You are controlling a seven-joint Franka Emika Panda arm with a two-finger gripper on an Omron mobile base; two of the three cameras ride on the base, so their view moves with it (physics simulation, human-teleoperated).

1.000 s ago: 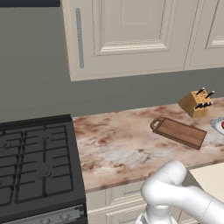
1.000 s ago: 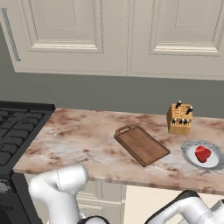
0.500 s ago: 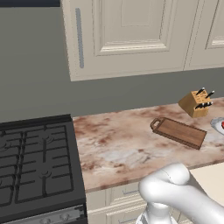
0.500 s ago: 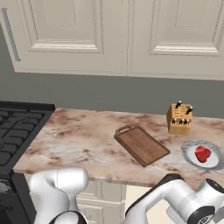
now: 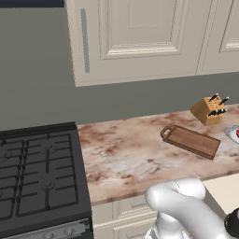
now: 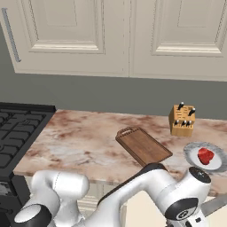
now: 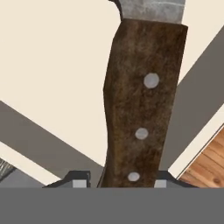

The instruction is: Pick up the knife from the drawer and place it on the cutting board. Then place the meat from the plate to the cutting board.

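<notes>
Knife (image 7: 142, 100) fills the hand view: dark brown handle with three pale rivets runs up from between the gripper (image 7: 117, 180) fingertips, grey blade starts at the top edge and is cut off there. Handle sits right between the two fingertips (image 7: 78, 180), which press on either side of its butt end; gripper is clamped on the knife. Fingertips mostly cut off by the bottom of the view. Behind the knife, pale beige inside of the drawer (image 7: 52, 65), with grey shadow bands crossing it; a patch of wooden floor at lower right.

In the right base view a grey sliver at the lower right edge (image 6: 215, 205) may be the blade, too cut off to be sure. Pale drawer corner shows at the right edge of the left base view (image 5: 226, 191), mostly hidden by the arm.

Cutting board (image 6: 143, 146) lies flat on the marbled surface (image 6: 80, 139), loop handle toward the stove (image 5: 37, 179), nothing on it. Plate (image 6: 195, 153) sits just right of the board, apart from it, holding the meat (image 6: 205, 156); in the left base view the plate is cut off at the right edge. Knife block (image 6: 182, 120) stands behind the plate, near the wall.
</notes>
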